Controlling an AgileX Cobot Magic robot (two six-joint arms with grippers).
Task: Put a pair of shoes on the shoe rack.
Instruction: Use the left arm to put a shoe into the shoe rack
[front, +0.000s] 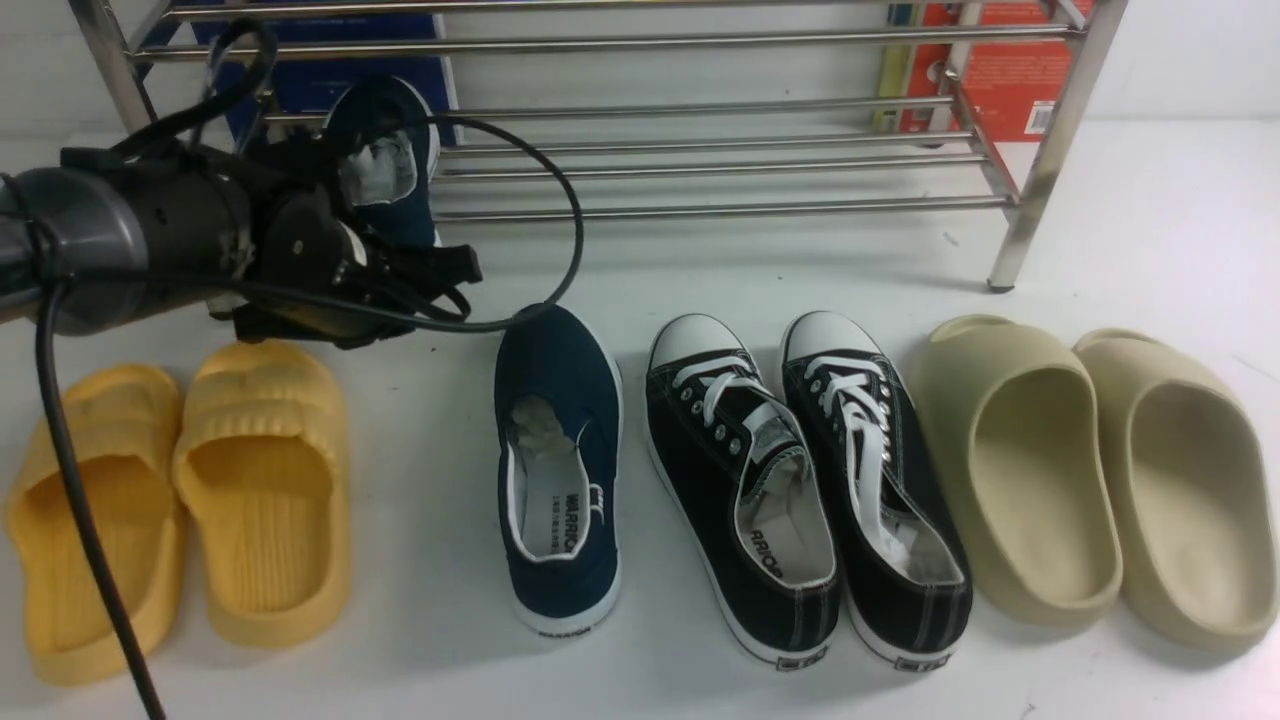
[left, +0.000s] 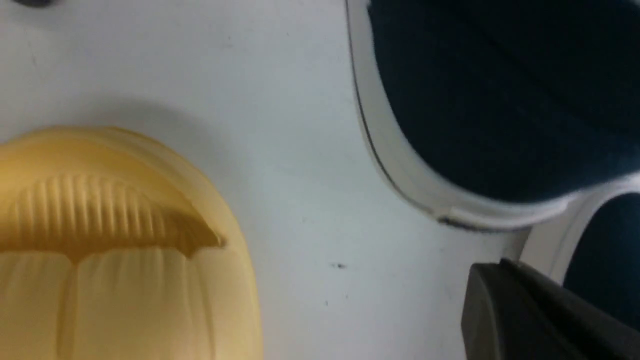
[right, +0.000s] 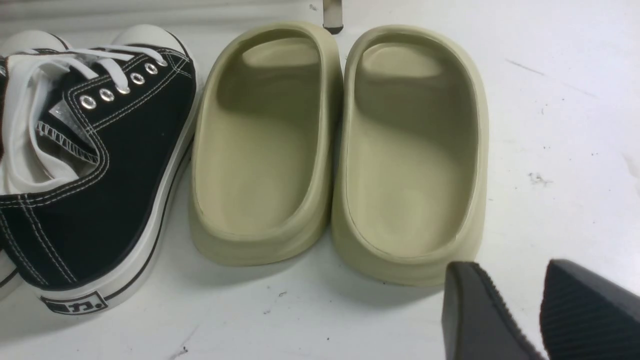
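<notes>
One navy slip-on (front: 385, 165) rests at the left end of the steel shoe rack (front: 720, 160), on its lower tier. My left gripper (front: 405, 255) is shut and empty near it. The left wrist view shows one dark finger (left: 520, 315) near this shoe's white trim and navy cloth (left: 610, 255). The other navy slip-on (front: 558, 470) lies on the table, toe towards the rack; its toe (left: 500, 100) also shows in the left wrist view. My right gripper (right: 520, 305) is open and empty above the table, out of the front view.
Yellow slides (front: 180, 500) lie under my left arm, and one toe shows in the left wrist view (left: 115, 250). Black lace-up sneakers (front: 800, 480) and beige slides (front: 1080, 470) lie right of the navy shoe. Red (front: 1020, 60) and blue (front: 330, 60) boxes stand behind the rack.
</notes>
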